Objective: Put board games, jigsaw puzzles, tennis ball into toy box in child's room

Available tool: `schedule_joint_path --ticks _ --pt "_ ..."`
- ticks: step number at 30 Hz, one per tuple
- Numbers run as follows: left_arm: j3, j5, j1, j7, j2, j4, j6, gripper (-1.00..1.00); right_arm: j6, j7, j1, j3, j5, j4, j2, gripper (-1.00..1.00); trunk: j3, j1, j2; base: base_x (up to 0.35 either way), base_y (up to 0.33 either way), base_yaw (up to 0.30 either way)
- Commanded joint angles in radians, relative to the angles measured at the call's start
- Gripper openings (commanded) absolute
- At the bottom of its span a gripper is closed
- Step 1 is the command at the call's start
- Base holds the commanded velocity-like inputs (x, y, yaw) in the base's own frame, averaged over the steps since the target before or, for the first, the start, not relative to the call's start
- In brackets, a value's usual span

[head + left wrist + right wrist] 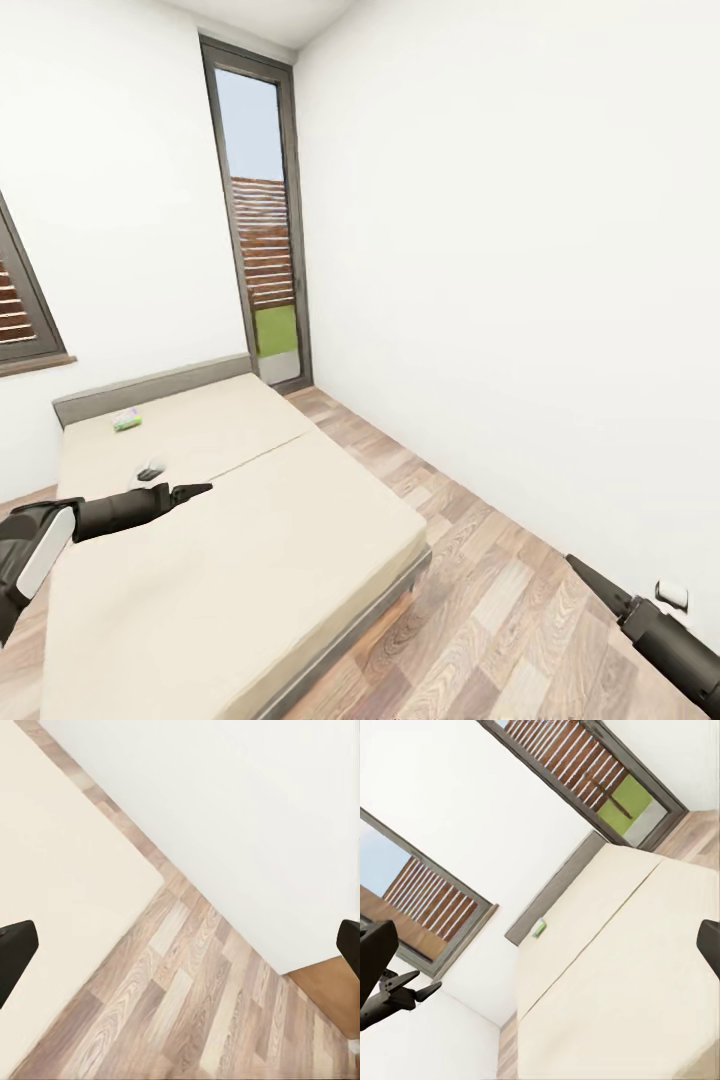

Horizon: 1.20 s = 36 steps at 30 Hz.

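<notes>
A small green board game [127,420] lies on the cream bed [250,540] near its grey headboard, and it also shows as a green box [538,928] in the right wrist view. A small thing [150,468], dark and pale, shows closer to me; it is the camera mount on my left arm. My left gripper [192,490] hovers over the bed, its fingers [15,952] far apart and empty. My right gripper [582,568] hangs over the wood floor right of the bed, its fingers [375,952] also spread with nothing between them.
A tall glass door [262,230] stands in the far corner and a louvred window [20,310] at the left. A strip of wood-plank floor [480,600] runs between the bed and the white wall [520,280]. The camera mount on my right arm shows low against that wall.
</notes>
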<state>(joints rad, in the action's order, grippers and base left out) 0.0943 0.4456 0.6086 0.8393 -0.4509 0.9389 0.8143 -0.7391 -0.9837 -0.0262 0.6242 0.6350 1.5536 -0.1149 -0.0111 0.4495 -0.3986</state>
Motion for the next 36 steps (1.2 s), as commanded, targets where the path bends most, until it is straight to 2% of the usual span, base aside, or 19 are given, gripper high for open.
schedule_joint_path --ticks 1,10,24,36 --pt "0.001 0.001 0.000 0.002 0.000 0.000 0.005 1.00 -0.006 0.000 0.000 0.000 0.005 0.000 0.000 1.00 -0.001 0.000 -0.001 -0.034 0.063 -0.261" --pt "0.001 0.002 0.000 0.002 0.000 0.000 0.005 1.00 -0.004 0.001 0.000 -0.001 0.004 0.002 0.002 1.00 -0.001 0.000 -0.001 -0.013 0.162 -0.106" --pt "0.001 0.002 0.000 0.004 0.000 0.000 0.005 1.00 -0.005 0.059 0.000 -0.007 0.004 0.002 0.001 1.00 -0.001 0.000 -0.001 -0.004 0.050 -0.007" --pt "0.001 0.002 0.000 0.005 0.000 0.000 0.005 1.00 -0.005 0.068 0.000 -0.009 0.003 0.002 0.002 1.00 -0.001 0.000 -0.001 -0.061 0.127 0.000"
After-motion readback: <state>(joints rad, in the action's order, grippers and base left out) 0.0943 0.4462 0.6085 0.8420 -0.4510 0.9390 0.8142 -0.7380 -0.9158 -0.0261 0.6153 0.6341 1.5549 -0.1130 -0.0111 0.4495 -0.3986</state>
